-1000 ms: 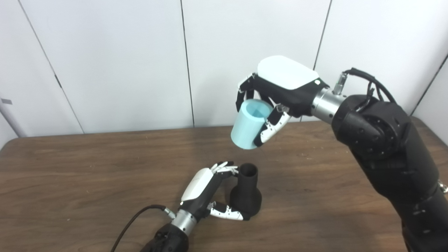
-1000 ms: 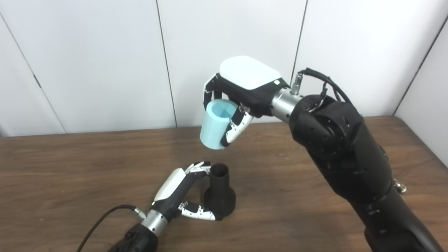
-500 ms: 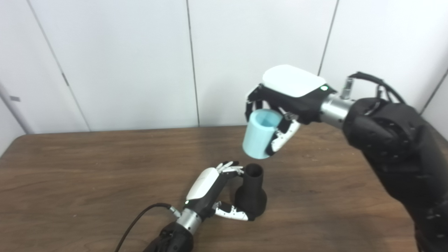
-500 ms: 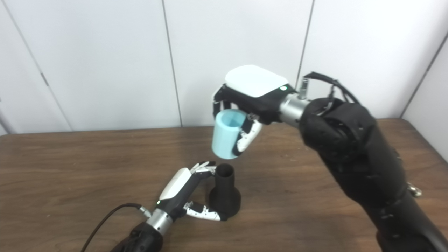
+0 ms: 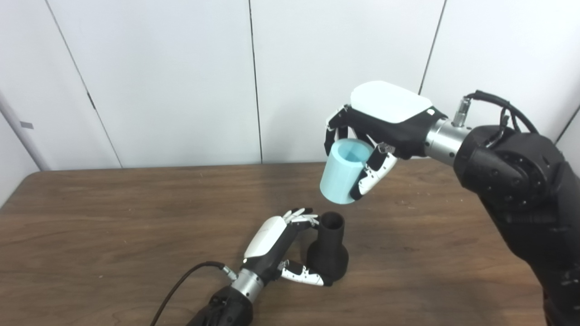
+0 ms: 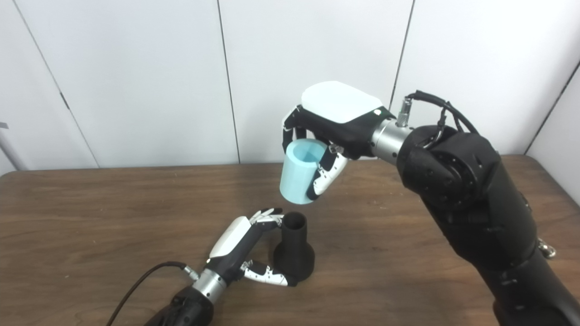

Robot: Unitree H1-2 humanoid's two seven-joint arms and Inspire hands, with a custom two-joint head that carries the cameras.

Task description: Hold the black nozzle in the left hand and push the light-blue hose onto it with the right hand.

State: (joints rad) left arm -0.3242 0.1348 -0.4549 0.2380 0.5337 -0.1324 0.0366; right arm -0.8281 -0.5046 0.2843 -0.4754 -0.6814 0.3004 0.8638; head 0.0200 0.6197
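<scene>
The black nozzle (image 5: 328,259) stands upright on the wooden table (image 5: 113,226), wide base down and open narrow neck up. My left hand (image 5: 272,240) is shut on it, fingertips against the neck and thumb along the base. A short way above the neck hangs the light-blue hose (image 5: 340,177), a short open tube tilted slightly, apart from the nozzle. My right hand (image 5: 380,118) is shut on the hose, with fingers behind it and the thumb in front. The hose's lower opening faces down toward the nozzle and is hidden from me.
A black cable (image 5: 181,285) runs from my left wrist to the table's front edge. White wall panels (image 5: 158,81) stand right behind the table's back edge. My bulky right forearm (image 5: 521,190) reaches over the right side of the table.
The camera has panned, shifting the whole picture rightward. My right hand has kept the hose at about the same place over the nozzle's neck. My left hand keeps its hold.
</scene>
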